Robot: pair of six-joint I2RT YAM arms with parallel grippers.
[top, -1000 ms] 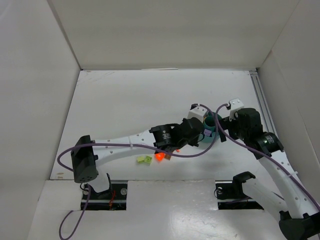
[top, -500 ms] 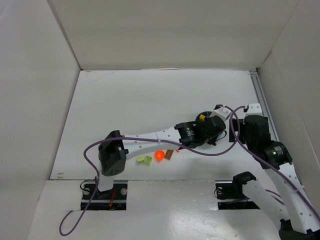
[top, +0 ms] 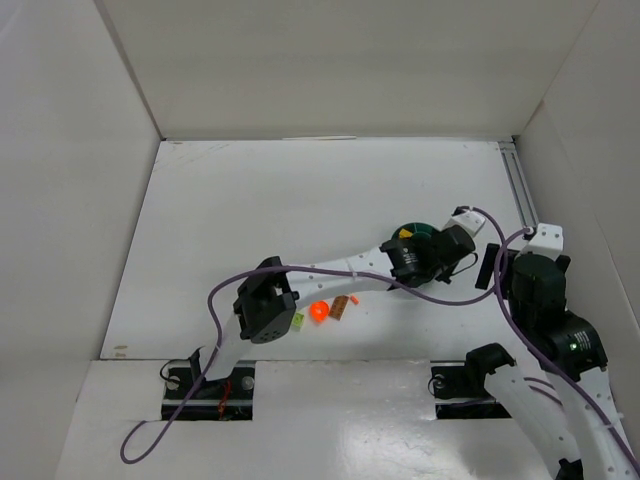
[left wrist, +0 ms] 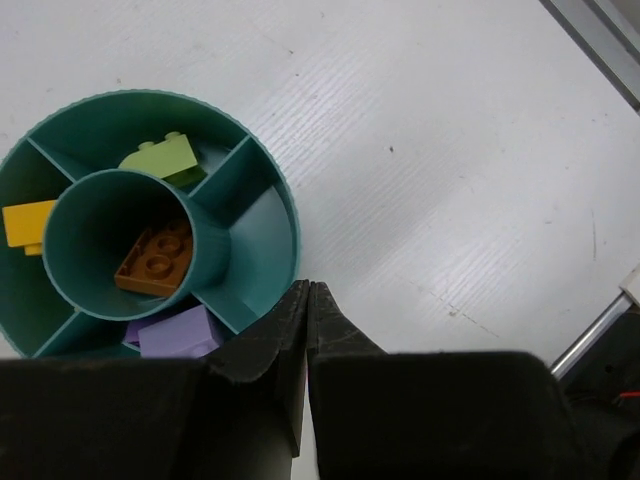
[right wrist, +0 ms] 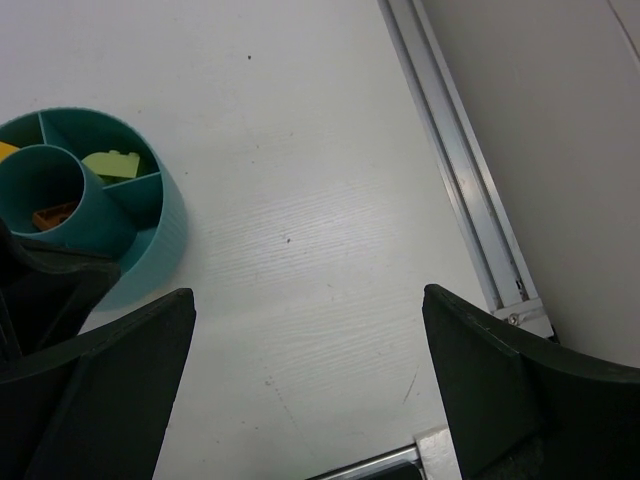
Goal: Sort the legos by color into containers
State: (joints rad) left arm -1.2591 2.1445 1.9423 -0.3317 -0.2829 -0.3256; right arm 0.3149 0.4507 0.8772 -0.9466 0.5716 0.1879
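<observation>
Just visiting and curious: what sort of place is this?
Likely a robot test booth in a lab: plain white walls box in a white table, two robot arms stand at its edge, and toy bricks lie in a teal bowl.

One teal bowl holds four bricks: lime brick, yellow brick, brown brick, purple brick. Four lie loose: green piece, round orange piece, brown piece, small orange piece.

Round teal bowl upright, brown brick in its central cup, lime green brick, yellow brick and purple brick each in its own outer compartment, round orange piece lying outside, well apart from the bowl
</observation>
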